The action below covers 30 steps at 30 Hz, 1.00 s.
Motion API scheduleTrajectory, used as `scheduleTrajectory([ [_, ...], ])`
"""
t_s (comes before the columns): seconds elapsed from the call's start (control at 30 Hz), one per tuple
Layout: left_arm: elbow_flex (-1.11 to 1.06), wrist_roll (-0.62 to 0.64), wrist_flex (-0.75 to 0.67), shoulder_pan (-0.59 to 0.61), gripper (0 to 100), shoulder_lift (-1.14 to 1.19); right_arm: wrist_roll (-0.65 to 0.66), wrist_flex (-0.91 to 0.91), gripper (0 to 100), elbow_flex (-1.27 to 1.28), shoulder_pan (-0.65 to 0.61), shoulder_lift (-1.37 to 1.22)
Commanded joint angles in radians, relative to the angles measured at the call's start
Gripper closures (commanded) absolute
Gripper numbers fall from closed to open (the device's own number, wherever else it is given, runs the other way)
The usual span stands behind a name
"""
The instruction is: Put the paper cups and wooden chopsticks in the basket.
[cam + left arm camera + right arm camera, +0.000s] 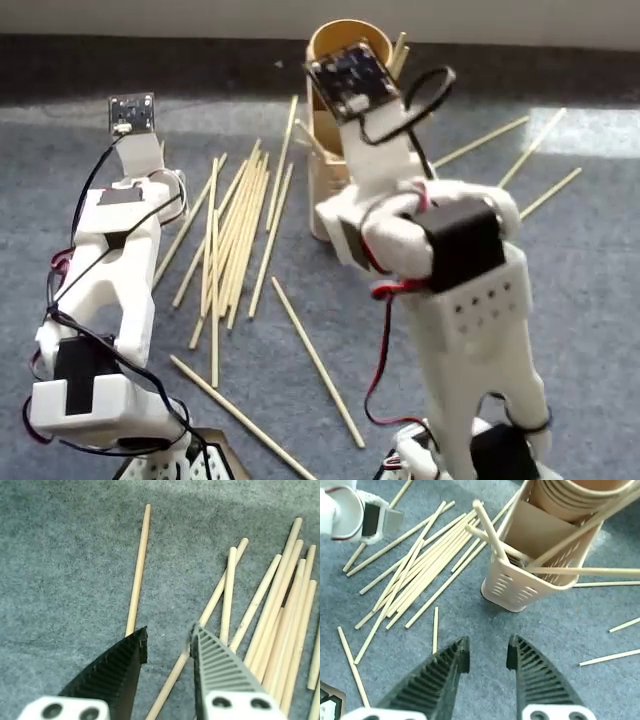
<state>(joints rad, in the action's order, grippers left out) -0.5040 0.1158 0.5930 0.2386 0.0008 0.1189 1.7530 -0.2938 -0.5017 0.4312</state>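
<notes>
Left jaws and right jaws both parted, empty, above the bench point(60, 555) strewn with wooden chopsticks point(287, 620). Beyond, the basket point(507, 587) holds stacked paper cups point(570, 500), tops cut off; from high, the right arm point(440, 250) masks its near side.

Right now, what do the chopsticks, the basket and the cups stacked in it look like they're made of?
Chopsticks: pale bare wood, matte, with faint lengthwise grain.
Basket: probably cream plastic, smooth, with moulded slots in its wall.
Cups: likely brown paper, matte, with thin nested rims.
</notes>
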Motion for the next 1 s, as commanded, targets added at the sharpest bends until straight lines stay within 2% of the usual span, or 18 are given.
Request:
scheduleTrajectory([
  [0.0,0.015,0.006,-0.006,0.004,83,-0.044,0.035,0.013,85.5,0.189,0.039,0.282],
  [0.1,0.071,-0.011,0.064,0.022,83,-0.061,0.044,-0.015,85.5,0.384,0.142,0.483],
  [0.27,0.366,-0.215,0.462,-0.010,83,-0.044,0.109,-0.266,85.5,0.888,0.387,0.754],
  [0.37,0.572,-0.321,0.694,-0.039,83,0.024,0.107,-0.469,85.5,1.214,0.423,0.843],
  [0.5,0.759,-0.334,0.879,-0.087,80,0.202,0.107,-0.700,85.5,1.563,0.426,0.874],
  [0.63,0.855,-0.333,0.928,-0.145,71,0.409,0.107,-0.834,85.5,1.692,0.427,0.875],
  [0.83,1.001,-0.331,0.931,-0.248,73,0.648,0.112,-0.963,85.5,1.804,0.429,0.875],
  [0.97,1.067,-0.330,0.927,-0.266,73,0.757,0.112,-0.990,85.5,1.867,0.429,0.875],
])
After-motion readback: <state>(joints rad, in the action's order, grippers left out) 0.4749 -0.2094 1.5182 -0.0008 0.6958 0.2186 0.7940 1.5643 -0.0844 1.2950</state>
